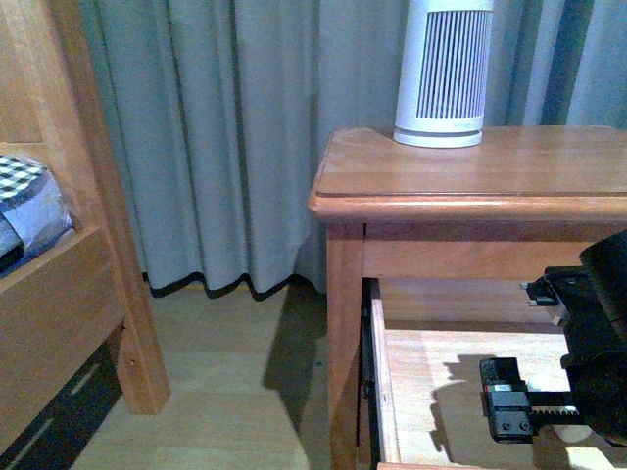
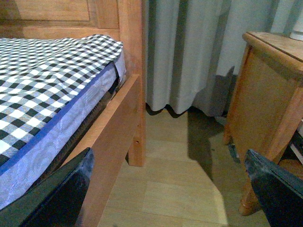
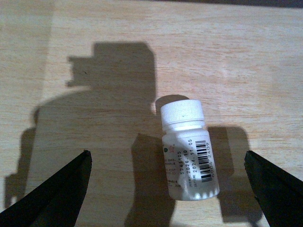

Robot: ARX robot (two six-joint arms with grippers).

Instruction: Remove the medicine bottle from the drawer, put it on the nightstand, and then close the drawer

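The medicine bottle (image 3: 189,161), small and white with a barcode label, lies on its side on the pale floor of the drawer (image 3: 94,71). My right gripper (image 3: 166,156) hangs open just above it. One black finger stands on each side of the bottle, and neither touches it. From the front, the upper drawer (image 1: 384,372) of the nightstand (image 1: 490,171) is pulled out. My right arm (image 1: 593,352) reaches into it and hides the bottle. My left gripper (image 2: 168,156) is open and empty over the floor between bed and nightstand.
A tall white ribbed appliance (image 1: 444,73) stands at the back of the nightstand top. A wooden bed frame (image 1: 93,215) with a checked mattress (image 2: 42,80) is on the left, grey curtains (image 1: 216,137) hang behind, and pale wood flooring (image 1: 216,392) lies between.
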